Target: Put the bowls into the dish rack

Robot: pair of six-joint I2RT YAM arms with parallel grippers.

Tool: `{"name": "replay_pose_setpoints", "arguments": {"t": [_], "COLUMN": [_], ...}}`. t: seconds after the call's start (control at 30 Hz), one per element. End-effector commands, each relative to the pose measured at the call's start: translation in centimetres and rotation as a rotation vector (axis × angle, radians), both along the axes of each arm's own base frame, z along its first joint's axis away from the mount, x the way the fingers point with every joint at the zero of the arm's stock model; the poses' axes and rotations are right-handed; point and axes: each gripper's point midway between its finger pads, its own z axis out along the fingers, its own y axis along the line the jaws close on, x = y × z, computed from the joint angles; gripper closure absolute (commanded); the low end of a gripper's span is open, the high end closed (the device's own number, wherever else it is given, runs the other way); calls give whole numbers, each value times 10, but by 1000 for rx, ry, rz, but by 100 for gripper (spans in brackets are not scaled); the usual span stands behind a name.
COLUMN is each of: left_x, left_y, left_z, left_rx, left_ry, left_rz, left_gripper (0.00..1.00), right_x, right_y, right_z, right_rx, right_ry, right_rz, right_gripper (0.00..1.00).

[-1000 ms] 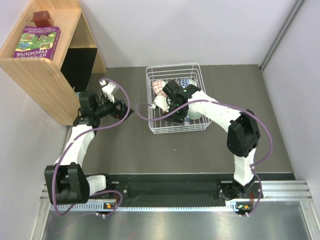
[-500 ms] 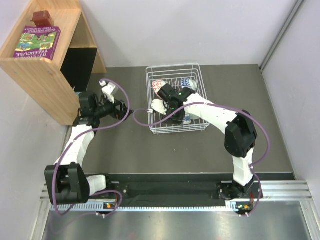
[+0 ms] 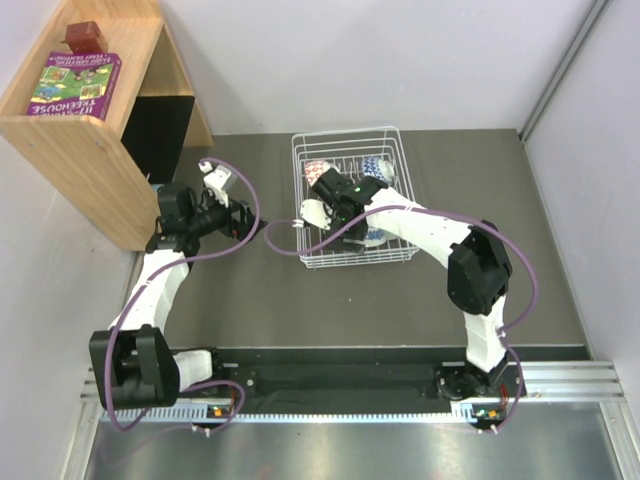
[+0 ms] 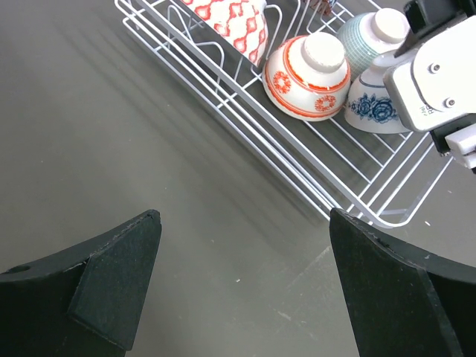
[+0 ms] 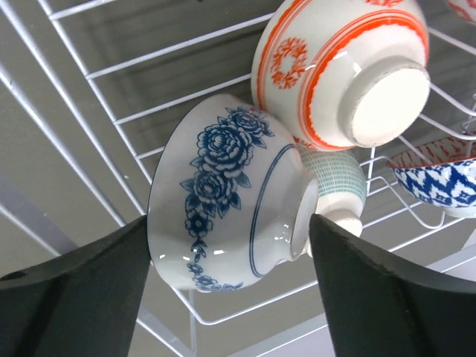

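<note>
Bowls (image 4: pixel 306 74) number five, and all five lie inside the dish rack (image 4: pixel 253 123) at the far side of the table (image 4: pixel 111 134). They are the red-and-white bowl (image 4: pixel 227 18) at one end, the orange-red bowl (image 5: pixel 335 67) tipped with its foot showing, the pale green bowl (image 5: pixel 335 175) tucked against it, a blue diamond-patterned bowl (image 5: pixel 439 178) further along, and the blue floral bowl (image 5: pixel 223 193) on its side near a corner of the rack. The right claw (image 5: pixel 229 222) straddles this last bowl, fingers spread wide, one at the rim and the other at the foot. Both look to touch the ceramic, but I cannot tell whether they press on it or have let go. The left claw (image 4: pixel 245 216) hovers over the table just beside the rack, wide and holding nothing. As I judge it, the loading is all but done. What is left is for the right claw to free the floral bowl, if it has not, and draw clear of the wires without nudging the neighbours leaning close by.
</note>
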Motion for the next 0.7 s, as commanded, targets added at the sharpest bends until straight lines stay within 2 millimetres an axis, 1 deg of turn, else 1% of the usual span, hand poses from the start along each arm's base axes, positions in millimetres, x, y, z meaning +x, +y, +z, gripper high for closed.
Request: {"name": "replay_pose_setpoints", "arguments": {"t": [0.0, 0.1, 0.2, 0.33, 0.67], "left_x": [-3, -2, -3, -2, -2], "left_y": [0, 1, 0, 1, 1], "left_z": [7, 9, 9, 8, 12], "left_rx": [-1, 0, 1, 3, 10], "left_ry": [-29, -32, -33, -33, -40], "left_rz": [-15, -12, -16, -16, -19], "left_gripper": [1, 1, 1, 1, 1], "right_x": [-24, -25, -25, -31, -46], "right_y": [13, 14, 14, 15, 13], "right_z": [-15, -14, -13, -12, -17], "right_rx": [6, 7, 10, 18, 12], "right_ry": [83, 87, 88, 115, 190], "right_rz": [44, 49, 50, 60, 91], "right_gripper": [10, 0, 0, 0, 0]}}
